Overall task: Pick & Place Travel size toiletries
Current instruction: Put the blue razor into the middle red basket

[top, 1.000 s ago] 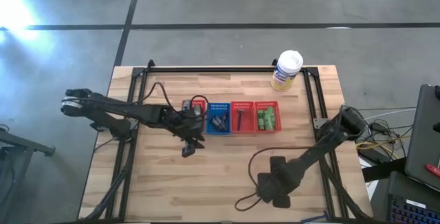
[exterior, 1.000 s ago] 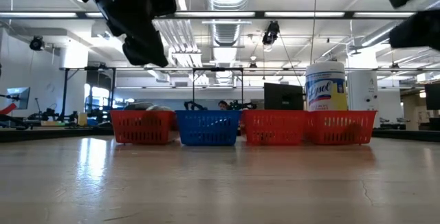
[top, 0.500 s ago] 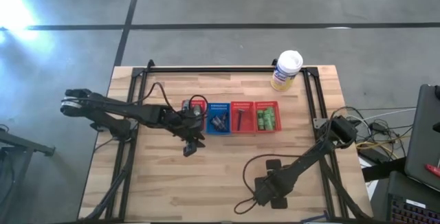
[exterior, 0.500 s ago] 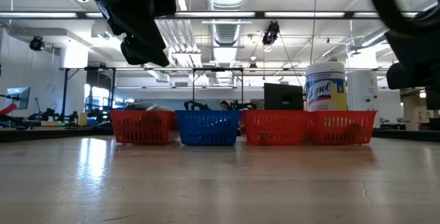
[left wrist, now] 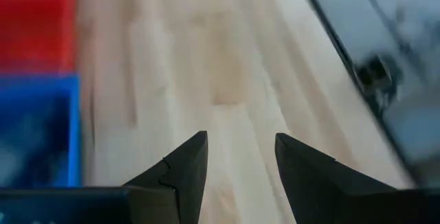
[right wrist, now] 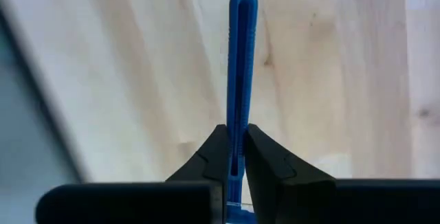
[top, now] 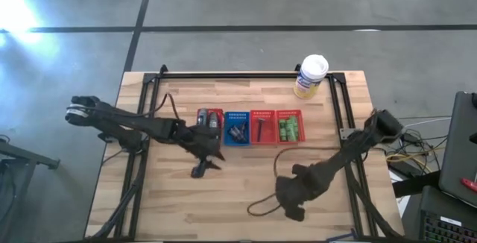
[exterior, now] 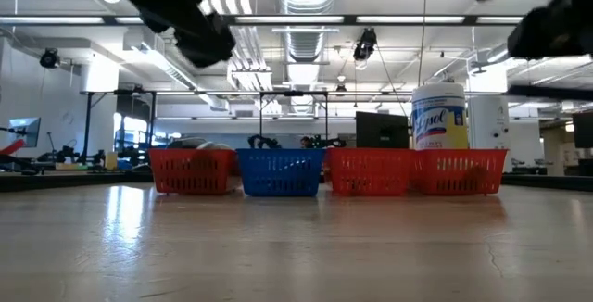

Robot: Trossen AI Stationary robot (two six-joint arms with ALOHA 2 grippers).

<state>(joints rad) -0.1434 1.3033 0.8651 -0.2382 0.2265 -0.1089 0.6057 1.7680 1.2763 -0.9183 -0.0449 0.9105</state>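
Right end effector pinches a thin blue stick; left one hangs open

The right end effector (right wrist: 234,152) is shut on a thin blue handle (right wrist: 240,59) (maybe a razor, its head is hidden) and holds it over the bare counter (top: 246,191), near the front edge. It grips only the low end, so the long part could swing or slip out on the way to the baskets. The left end effector (left wrist: 237,159) has its fingers apart with nothing between them, just in front of the left red basket (top: 210,118). The two arms could bump near the row. The other toiletries sit in the blue basket (top: 237,130), the middle red basket (top: 261,127) and the green packets (top: 289,130)
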